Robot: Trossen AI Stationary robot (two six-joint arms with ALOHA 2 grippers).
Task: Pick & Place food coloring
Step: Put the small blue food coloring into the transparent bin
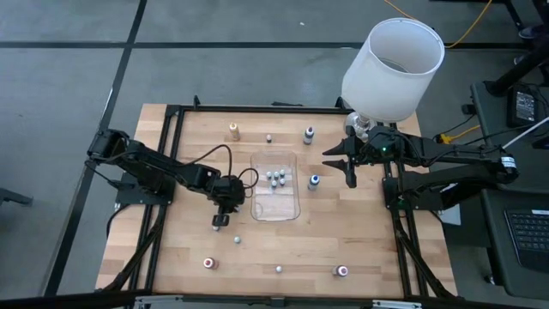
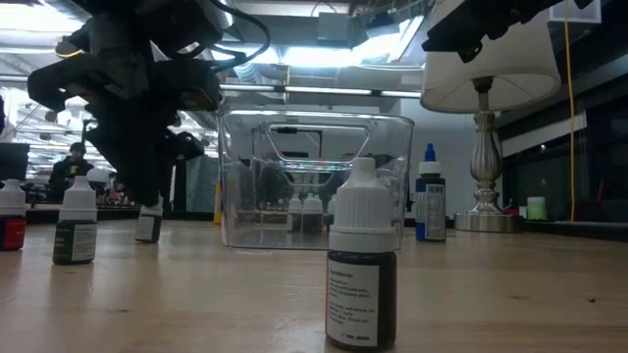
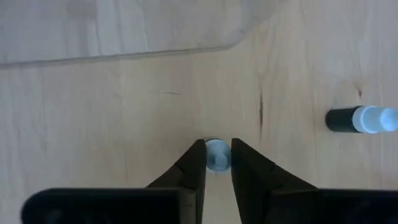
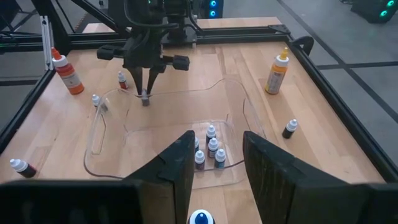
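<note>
Closest to the low camera stands one dark bottle (image 2: 360, 257) with a white cap, upright on the wooden table (image 2: 196, 304), in front of the clear tray (image 2: 314, 176). From above, the left gripper (image 1: 220, 221) is down at the table just beside the tray's left edge, and the left wrist view shows why: its fingers (image 3: 189, 174) sit on either side of a small white-capped bottle (image 3: 216, 155), touching or nearly touching it (a firm grip cannot be told). Another bottle (image 3: 362, 119) stands upright nearby. The right gripper (image 1: 349, 161) hangs to the tray's right with its fingers spread apart; its wrist view shows a cluster of bottles (image 4: 210, 150) standing inside the tray, and more scattered around it
</note>
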